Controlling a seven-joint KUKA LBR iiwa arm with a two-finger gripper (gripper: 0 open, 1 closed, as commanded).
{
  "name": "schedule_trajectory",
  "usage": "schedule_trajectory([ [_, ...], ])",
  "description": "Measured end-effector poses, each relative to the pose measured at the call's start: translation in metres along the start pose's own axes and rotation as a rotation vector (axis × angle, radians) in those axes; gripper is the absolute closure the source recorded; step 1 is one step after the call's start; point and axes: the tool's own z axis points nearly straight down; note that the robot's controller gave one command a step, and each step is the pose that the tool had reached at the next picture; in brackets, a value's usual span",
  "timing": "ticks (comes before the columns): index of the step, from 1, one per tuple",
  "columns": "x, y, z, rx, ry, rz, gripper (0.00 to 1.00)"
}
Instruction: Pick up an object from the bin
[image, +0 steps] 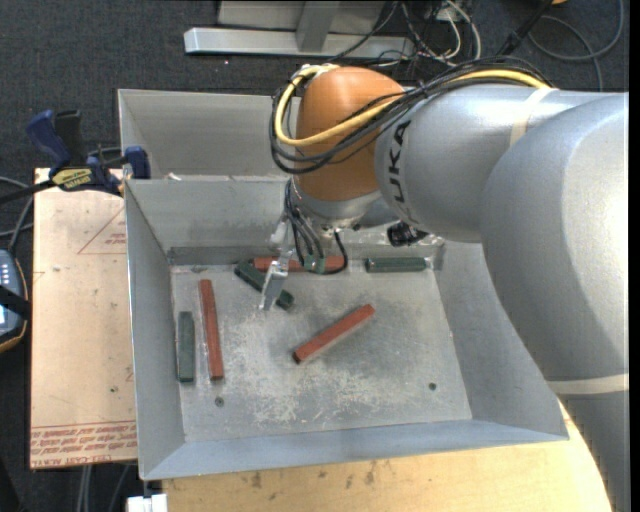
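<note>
Dark green bar (249, 273) lies slantwise on the floor of the bin (330, 405), left of centre near the back wall, with a small red piece (263, 263) just behind it. The claw (272, 286) is down low right over that bar's middle. Can't tell if it's apart or together, or if it's touching. A slanted red bar (333, 333) sits near mid-floor, apart. A long red bar (210, 330) and a grey-green bar (185, 347) lie side by side at left, and another green stick (395, 265) is at back right. Looks like the grasp stage, with nothing lifted yet. The next move needs a clamp across the bar's narrow width, then a straight lift clear of the back wall.
</note>
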Motion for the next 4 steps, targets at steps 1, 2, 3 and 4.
schedule_trajectory([
  [1, -0.004, -0.003, 0.019, -0.001, -0.003, -0.081, 0.0],
  [2, -0.001, 0.0, 0.062, -0.009, -0.011, 0.148, 0.0],
  [3, -0.008, -0.01, 0.072, -0.014, -0.026, -0.05, 1.0],
  [4, -0.008, -0.01, 0.072, -0.014, -0.026, -0.05, 1.0],
])
